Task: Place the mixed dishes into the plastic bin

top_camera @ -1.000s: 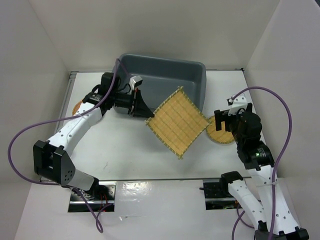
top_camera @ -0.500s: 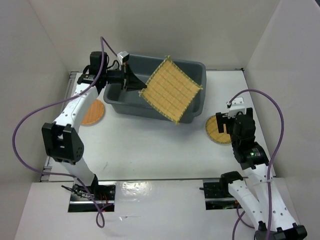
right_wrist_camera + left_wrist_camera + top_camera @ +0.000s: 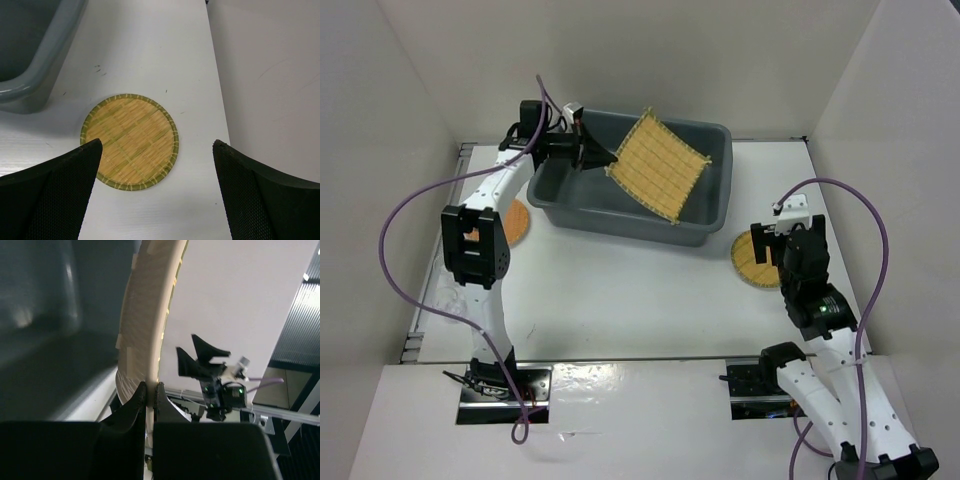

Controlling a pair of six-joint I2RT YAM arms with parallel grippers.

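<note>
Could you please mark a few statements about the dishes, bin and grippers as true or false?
1. The left gripper is shut on the square woven mat above the plastic bin. True.
2. The round woven plate lies inside the bin. False: it lies on the table, right of the bin.
3. The right gripper hangs open over the round woven plate. True.
4. The right gripper holds the orange-brown plate. False: that plate lies on the table left of the bin.

Woven square plate (image 3: 658, 165), woven round plate (image 3: 130, 142) — smooth plastic bin (image 3: 620, 220)
</note>
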